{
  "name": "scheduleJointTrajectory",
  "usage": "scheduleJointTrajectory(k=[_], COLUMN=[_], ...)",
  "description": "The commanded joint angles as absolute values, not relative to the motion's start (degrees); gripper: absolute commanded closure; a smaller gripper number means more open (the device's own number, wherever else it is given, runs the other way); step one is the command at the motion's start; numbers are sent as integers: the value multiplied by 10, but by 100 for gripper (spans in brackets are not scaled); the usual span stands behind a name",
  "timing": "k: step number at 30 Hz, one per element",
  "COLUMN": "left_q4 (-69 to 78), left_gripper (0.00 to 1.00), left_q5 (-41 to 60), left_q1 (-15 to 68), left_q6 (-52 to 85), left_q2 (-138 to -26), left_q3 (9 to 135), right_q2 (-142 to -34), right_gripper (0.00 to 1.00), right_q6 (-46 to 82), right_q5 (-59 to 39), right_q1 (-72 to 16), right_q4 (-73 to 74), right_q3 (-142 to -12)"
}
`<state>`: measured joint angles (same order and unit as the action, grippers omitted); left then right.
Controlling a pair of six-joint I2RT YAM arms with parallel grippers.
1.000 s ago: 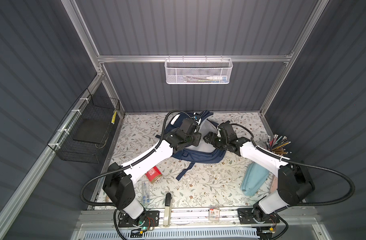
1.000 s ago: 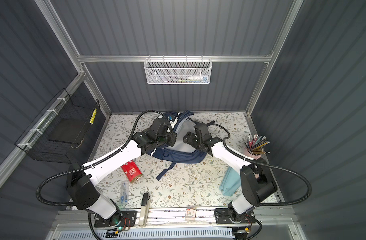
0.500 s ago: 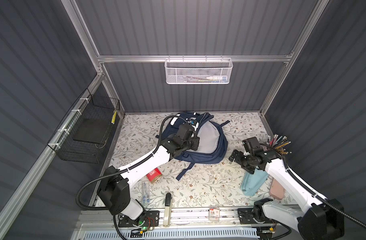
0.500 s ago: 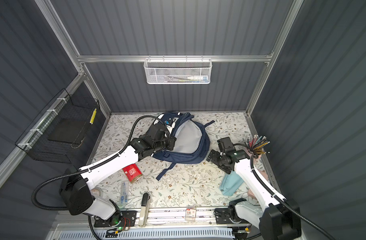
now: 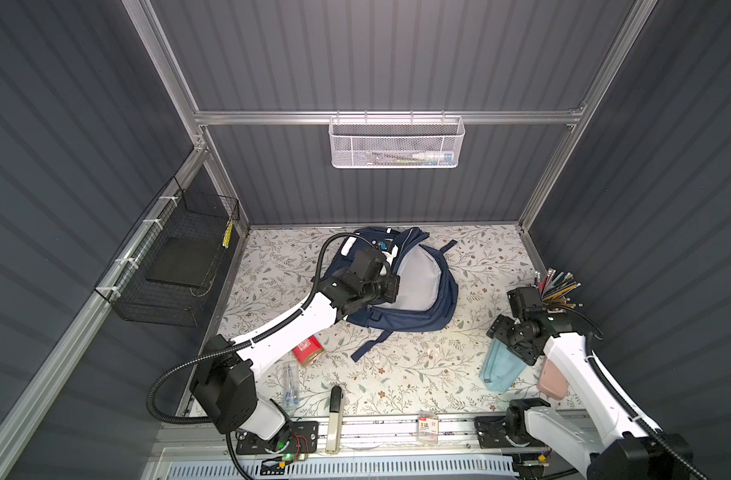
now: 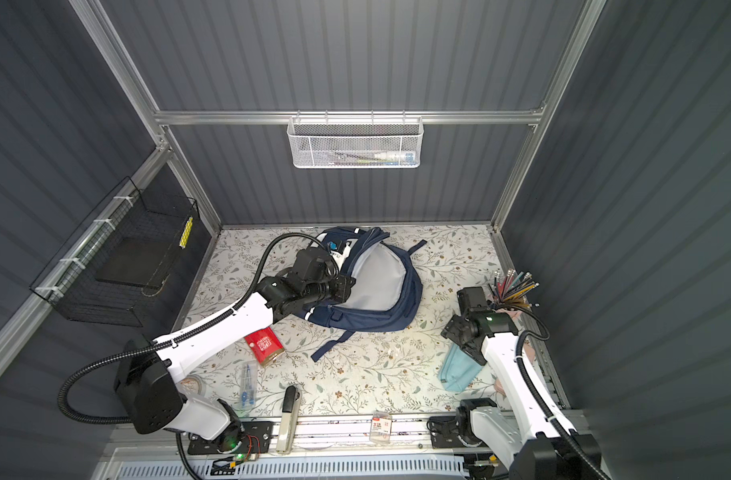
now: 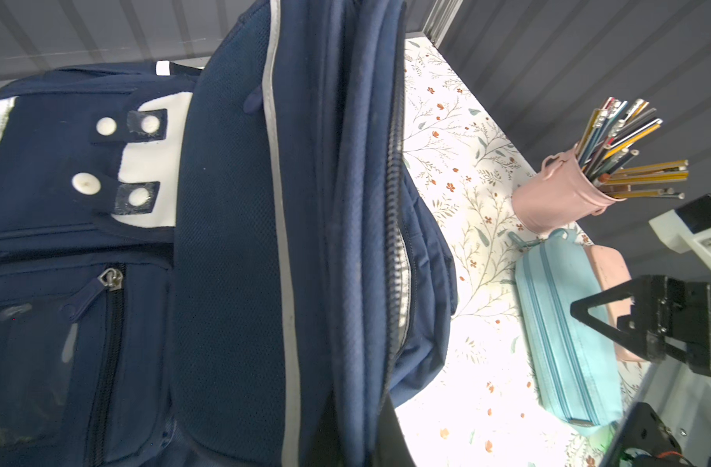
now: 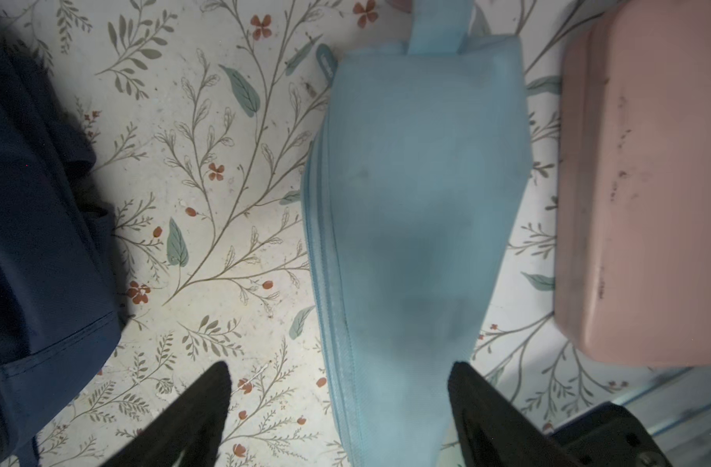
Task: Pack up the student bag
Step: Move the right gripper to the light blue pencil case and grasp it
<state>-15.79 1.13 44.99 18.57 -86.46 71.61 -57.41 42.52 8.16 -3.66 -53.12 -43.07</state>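
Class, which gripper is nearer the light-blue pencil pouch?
Right. The right gripper hovers open over the pencil pouch; the left gripper clamps the student bag, away across the table.

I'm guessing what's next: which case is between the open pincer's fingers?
The light-blue fabric zip pouch; the pink hard case lies beside it, outside the right pincer.
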Motion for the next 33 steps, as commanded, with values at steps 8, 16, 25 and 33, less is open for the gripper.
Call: scheduleJointTrajectory(k=[8,16,25,33], left_q4=[-149,-138,-164,-194], left_gripper=[100,100,100,100], left_q5=[51,77,63,42], left_q1=[455,454,454,451], left_q6=[192,208,185,158], left_q2=[-836,-842,-837,-831], left_q3=[732,730,738,745], right_q2=[-637,-666,-645,-580], right_gripper=[76,56,97,100], right_q6=[383,384,383,382], right_q5=[73,87,33,2], right_q1=[-8,-26,-63,-96], right_q4=[-489,-486,-459,-469], right_q3=[-404,-400,-422,-472])
